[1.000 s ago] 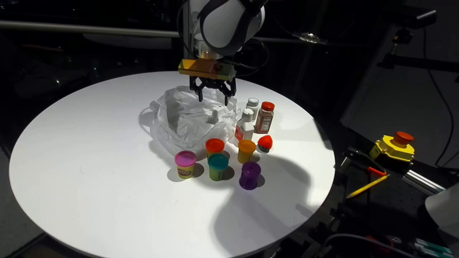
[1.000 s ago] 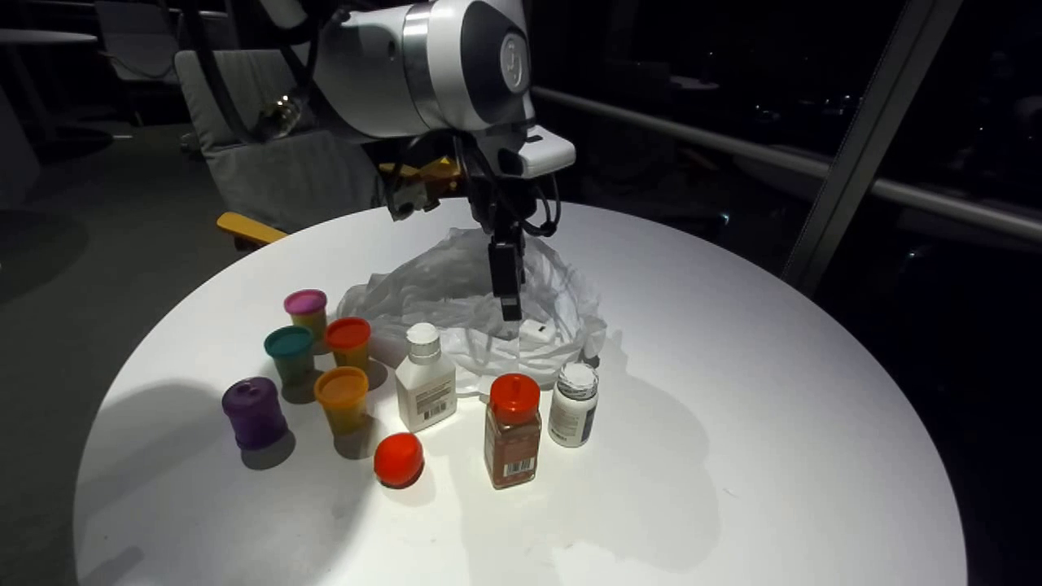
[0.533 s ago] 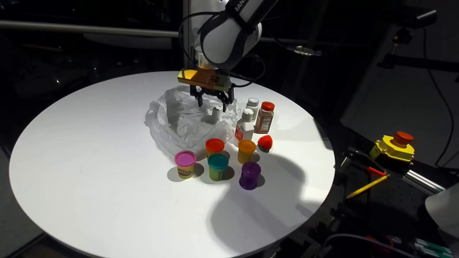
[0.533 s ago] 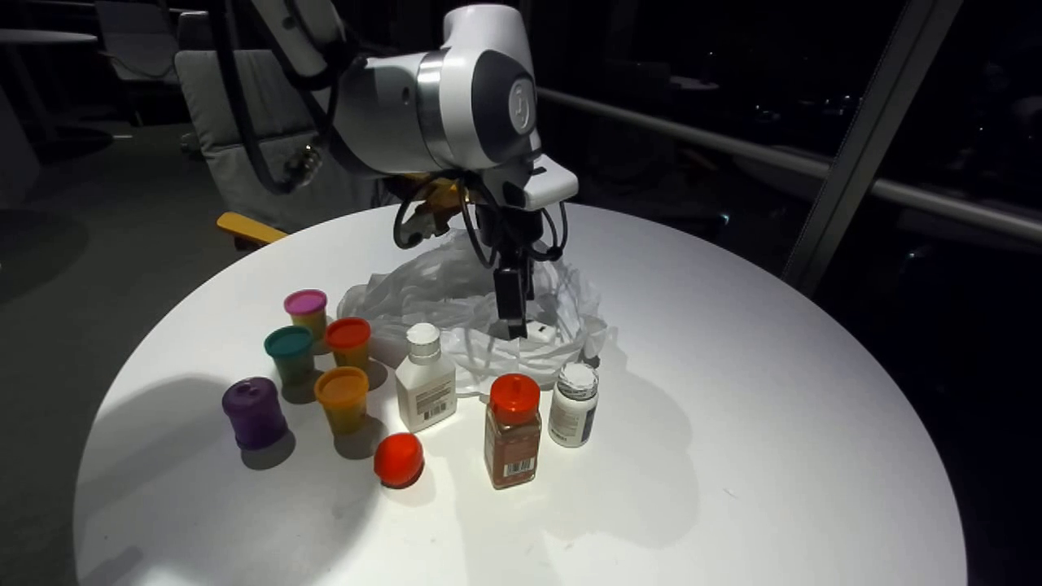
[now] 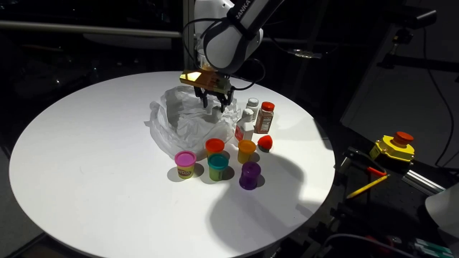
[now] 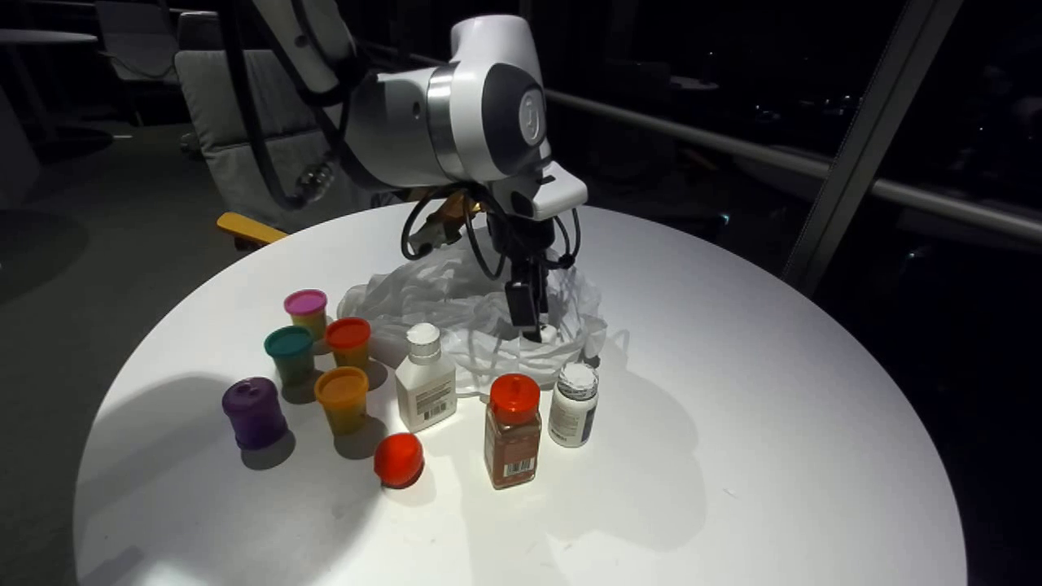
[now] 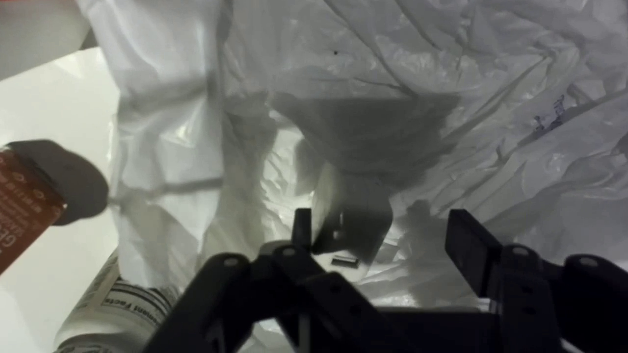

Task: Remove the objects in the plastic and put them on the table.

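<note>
1. Your gripper [image 7: 382,230] points down over the crumpled white plastic bag [image 5: 192,125], at its 2 o'clock part in an exterior view.
2. Its fingers [image 7: 468,252] stand apart, on the 9 and 3 o'clock sides of a white block [image 7: 352,215] in the wrist view. You have a gap on the 3 o'clock side; you cannot tell whether the 9 o'clock finger touches the block.
3. That block lies inside the bag, partly in shadow, a USB-like slot in its 6 o'clock end.
4. The bag rests on your round white table [image 5: 96,179]. For the rest, make it your clock's centre, 12 at the top, in an exterior view.
5. Between 2 and 3 o'clock, a white supplement bottle [image 5: 252,107] stands upright.
6. At 3 o'clock, you see a flat-sided, white-capped bottle [image 5: 245,129] upright just beside the bag, and a red-capped spice jar [image 5: 264,121] upright farther out.
7. Between 3 and 4 o'clock, a small red object [image 5: 265,142] with a dark base is near the jar.
8. At 4 o'clock, you have an orange-lidded tub [image 5: 246,152]; between 4 and 5, a red-lidded tub [image 5: 214,146] near the bag and a purple tub [image 5: 250,175] farther out.
9. At 5 o'clock stands a teal-lidded tub [image 5: 217,166]; at 6, a pink-lidded Play-Doh tub [image 5: 185,164]. The five tubs stand upright.
</note>
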`<state>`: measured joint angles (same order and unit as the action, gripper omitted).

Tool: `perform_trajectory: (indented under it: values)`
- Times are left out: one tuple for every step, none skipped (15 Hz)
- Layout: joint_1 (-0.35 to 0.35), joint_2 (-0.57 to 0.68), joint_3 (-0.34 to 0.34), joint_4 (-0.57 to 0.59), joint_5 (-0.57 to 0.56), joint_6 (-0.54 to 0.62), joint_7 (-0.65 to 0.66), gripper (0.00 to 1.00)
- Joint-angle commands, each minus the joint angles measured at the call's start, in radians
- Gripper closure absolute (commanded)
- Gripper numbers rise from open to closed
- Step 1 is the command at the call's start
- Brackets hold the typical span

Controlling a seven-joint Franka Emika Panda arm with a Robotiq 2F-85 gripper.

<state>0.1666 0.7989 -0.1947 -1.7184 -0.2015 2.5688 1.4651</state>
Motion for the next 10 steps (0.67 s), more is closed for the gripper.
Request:
perform_trajectory:
  values:
    - [0.014,0.011,-0.019,0.005,0.028,0.030,0.011,0.58]
    - [0.015,0.003,-0.018,-0.006,0.030,0.033,0.013,0.66]
    - [0.016,-0.006,-0.018,-0.017,0.031,0.033,0.016,0.73]
    - [0.018,-0.028,-0.018,-0.039,0.032,0.032,0.017,0.80]
    - [0.022,-0.049,-0.018,-0.059,0.033,0.030,0.017,0.89]
    - [0.027,-0.086,-0.015,-0.093,0.035,0.030,0.012,0.92]
    - [0.040,-0.122,-0.019,-0.126,0.028,0.034,0.017,0.92]
    - [0.054,-0.164,-0.023,-0.164,0.017,0.039,0.020,0.92]
    - [0.087,-0.216,-0.042,-0.205,-0.010,0.039,0.036,0.92]
    - [0.109,-0.254,-0.052,-0.231,-0.031,0.034,0.042,0.92]
